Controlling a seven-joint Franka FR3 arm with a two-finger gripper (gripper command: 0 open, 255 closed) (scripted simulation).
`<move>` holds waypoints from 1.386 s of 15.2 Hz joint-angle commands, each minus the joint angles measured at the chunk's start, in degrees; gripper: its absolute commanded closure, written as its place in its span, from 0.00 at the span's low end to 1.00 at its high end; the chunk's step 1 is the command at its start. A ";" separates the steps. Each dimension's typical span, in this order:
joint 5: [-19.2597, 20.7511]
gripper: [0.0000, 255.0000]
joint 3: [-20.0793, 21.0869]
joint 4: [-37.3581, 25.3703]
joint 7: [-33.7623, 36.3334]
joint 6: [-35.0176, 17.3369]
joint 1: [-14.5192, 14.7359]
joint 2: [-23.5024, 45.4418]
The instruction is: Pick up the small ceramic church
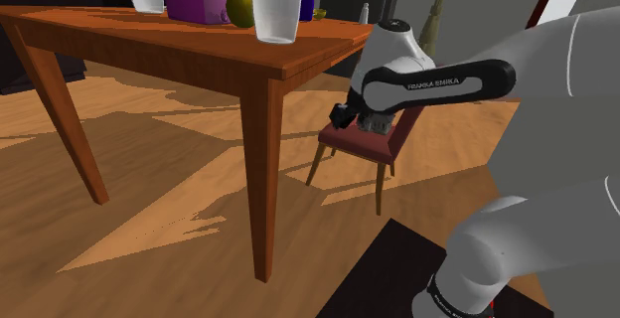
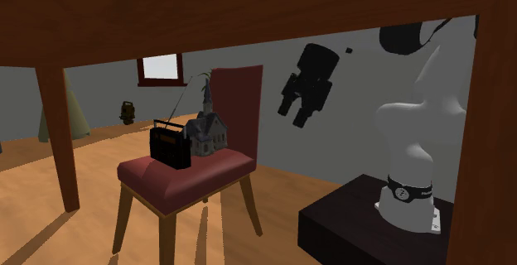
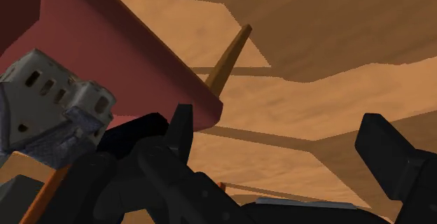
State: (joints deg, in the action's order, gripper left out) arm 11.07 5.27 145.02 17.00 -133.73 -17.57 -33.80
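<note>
The small grey church (image 2: 207, 131) with a pointed steeple stands on the red seat of a wooden chair (image 2: 170, 180), just in front of the chair's backrest. In the shoulder view the church (image 1: 379, 124) peeks out from behind the arm's forearm. My black gripper (image 2: 294, 114) hangs open in the air, level with the church and off to the second exterior view's right of the chair back. In the wrist view the church (image 3: 49, 110) lies beside and outside one finger (image 3: 178, 128). Floor and the edge of the red seat show between the fingers.
A black radio (image 2: 170, 145) with a raised aerial stands on the seat next to the church. The wooden table (image 1: 199, 53) rises over the chair and carries vases, a purple box and a green fruit; its leg (image 1: 263, 167) is near. The dark stand (image 2: 356, 214) is beside the chair.
</note>
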 commanded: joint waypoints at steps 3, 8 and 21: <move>6.72 0.00 2.18 -0.39 7.53 -9.28 -6.91 5.09; 17.95 0.00 6.56 -2.51 20.32 -18.16 -17.48 11.08; 61.18 0.00 18.40 -16.44 68.12 -22.61 -43.51 24.91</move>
State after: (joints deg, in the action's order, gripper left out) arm 68.81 23.01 129.76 80.87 -157.25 -60.05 -9.68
